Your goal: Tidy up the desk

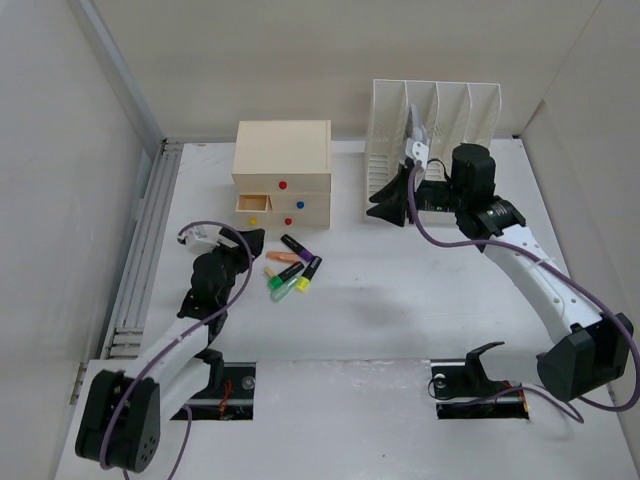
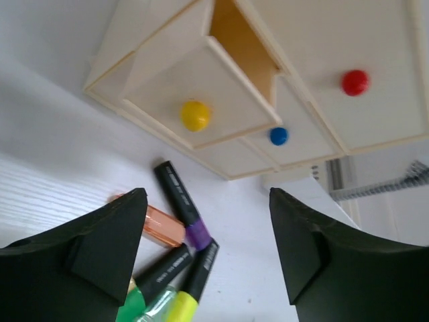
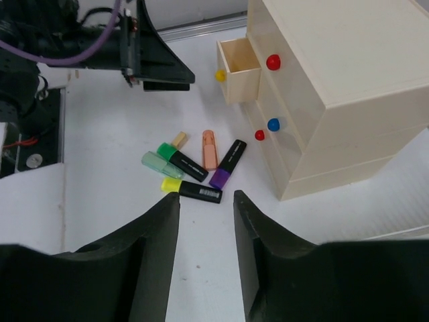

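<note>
Black fingers (image 2: 100, 248) of the left gripper (image 2: 206, 215) stand well apart with nothing between them: open and empty. We note it low over the desk (image 1: 400, 300), pointed at the drawer box (image 1: 283, 150). The box's yellow-knobbed drawer (image 2: 195, 115) is pulled out; the red- and blue-knobbed fronts sit flush. Just below the fingertips lies a loose cluster of highlighters (image 3: 191, 166) with purple, orange, green, yellow and pale green caps, several touching. The right gripper (image 3: 206, 201) shows a narrow gap between its jaws, also empty. We see it hanging in front of the white slotted file rack (image 1: 440, 110), near the rack's left end.

Desk: a broad white matte tabletop, smooth, with a faint grain visible close up in the left wrist view. It fills the floor of the enclosure, with a grey metal rail (image 1: 140, 260) along its left edge and white walls (image 1: 60, 150) around. Box and rack stand side by side at its far edge, apart from each other. The highlighters lie left of centre.
</note>
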